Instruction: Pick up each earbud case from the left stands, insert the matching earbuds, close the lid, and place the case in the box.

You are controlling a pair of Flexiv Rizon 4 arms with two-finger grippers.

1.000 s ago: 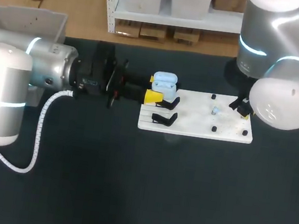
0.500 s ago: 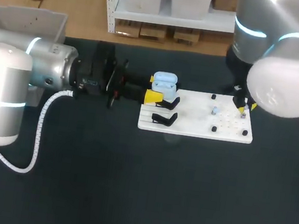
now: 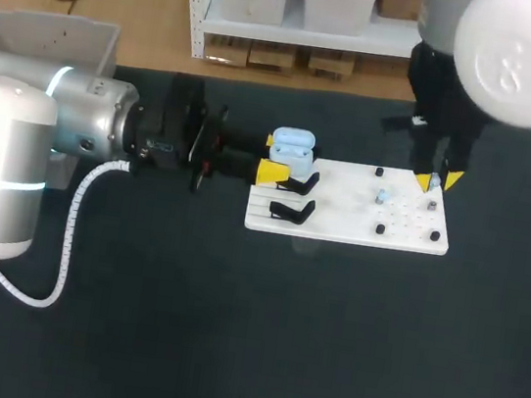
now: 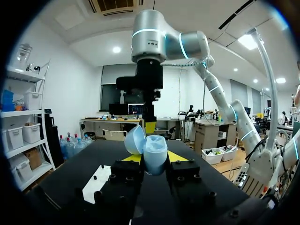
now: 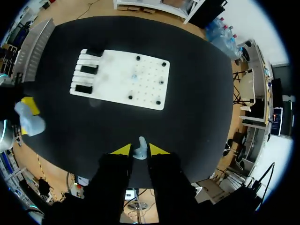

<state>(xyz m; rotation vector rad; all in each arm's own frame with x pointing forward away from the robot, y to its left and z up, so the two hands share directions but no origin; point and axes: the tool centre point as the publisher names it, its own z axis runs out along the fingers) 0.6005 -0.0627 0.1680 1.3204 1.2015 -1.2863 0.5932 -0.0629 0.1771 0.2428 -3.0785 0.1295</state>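
A pale blue earbud case (image 3: 293, 145) with its lid up sits between the fingers of my left gripper (image 3: 273, 158), over the white board's back left corner. In the left wrist view the case (image 4: 155, 157) fills the shut gripper (image 4: 153, 159), lid (image 4: 134, 139) tilted back. My right gripper (image 3: 436, 180) hangs above the board's far right corner, shut on a small pale earbud (image 5: 140, 146); the gripper (image 5: 139, 153) looks down on the board (image 5: 145, 89) from well above. Another earbud (image 3: 382, 197) stands on the board.
Black stands (image 3: 291, 211) line the board's left end, and small black pegs (image 3: 380, 230) dot its right half. A grey bin (image 3: 46, 34) stands at the table's back left corner. Dark bare tabletop (image 3: 256, 336) spreads in front of the board.
My right arm has swung up and toward the back, lifting its gripper from the board's right end to above the far right corner. The left arm and case have kept still.
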